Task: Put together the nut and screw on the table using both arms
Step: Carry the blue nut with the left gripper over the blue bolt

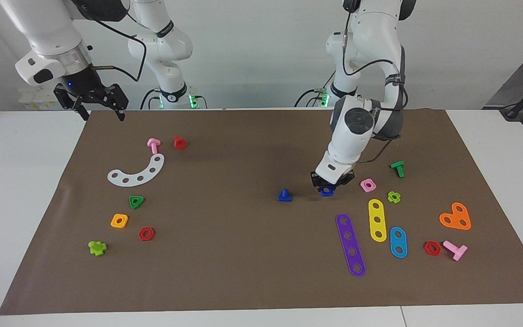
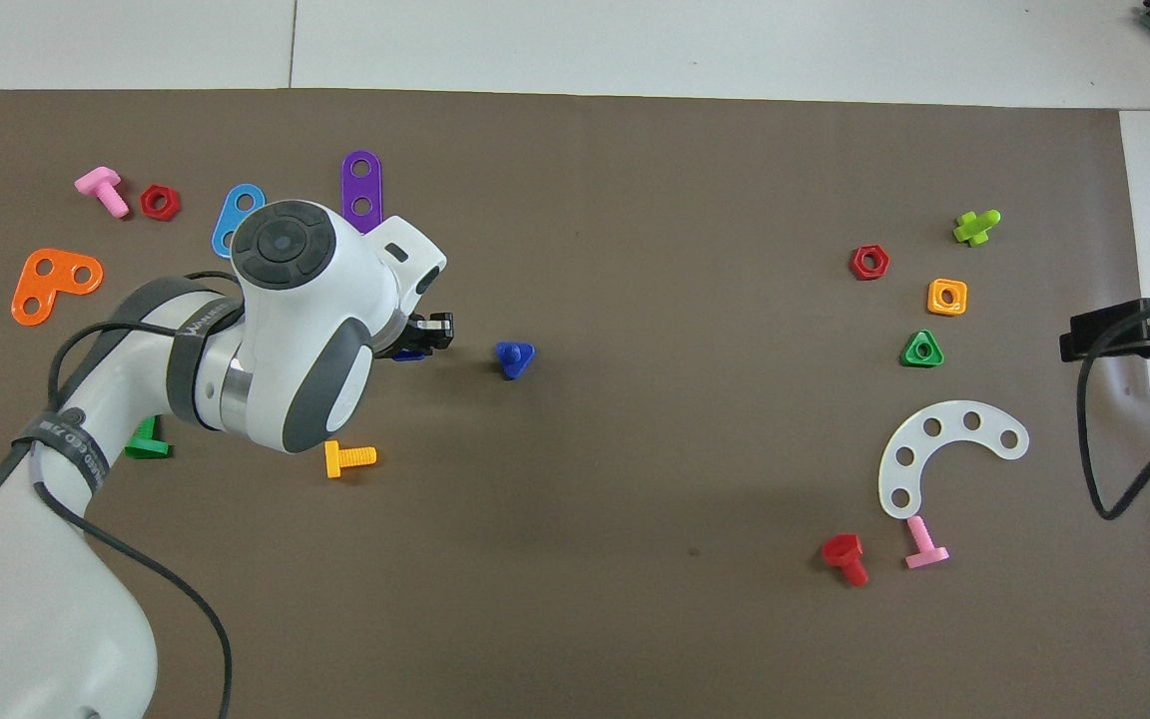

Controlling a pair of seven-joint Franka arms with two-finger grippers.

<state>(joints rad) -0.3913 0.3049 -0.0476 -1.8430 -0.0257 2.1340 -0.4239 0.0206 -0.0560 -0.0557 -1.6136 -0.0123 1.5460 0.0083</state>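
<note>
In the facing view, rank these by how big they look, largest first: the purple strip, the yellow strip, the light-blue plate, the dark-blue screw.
1. Purple strip, the longest.
2. Yellow strip.
3. Light-blue plate, shorter than the yellow one.
4. Dark-blue screw, by far the smallest.

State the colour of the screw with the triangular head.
Dark blue; the screw shows best in the overhead view.
</note>
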